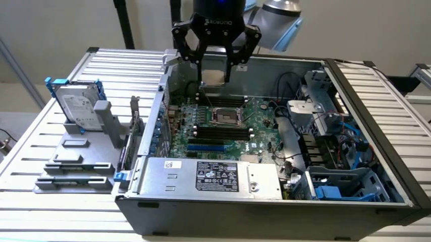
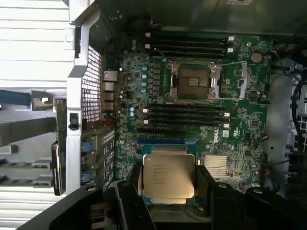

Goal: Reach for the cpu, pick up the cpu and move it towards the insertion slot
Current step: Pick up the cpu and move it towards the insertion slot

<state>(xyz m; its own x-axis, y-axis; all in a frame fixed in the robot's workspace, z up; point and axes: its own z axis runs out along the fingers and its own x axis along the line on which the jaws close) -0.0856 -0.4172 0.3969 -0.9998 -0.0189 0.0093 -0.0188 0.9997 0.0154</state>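
1. The flat square cpu [image 2: 169,177] with its shiny silver lid is gripped between the black claw [image 1: 215,75] fingers, closed on its edges.
2. It is held above the motherboard's far edge, apart from the silver-framed, dark-centred insertion slot [image 1: 227,116].
3. A slipped grip could likely drop the chip onto the green motherboard [image 1: 259,132].

Arm upright, wrist pointing down; tool [image 1: 215,75] fingers [image 2: 205,184] closed on cpu [image 2: 169,177], held aloft.
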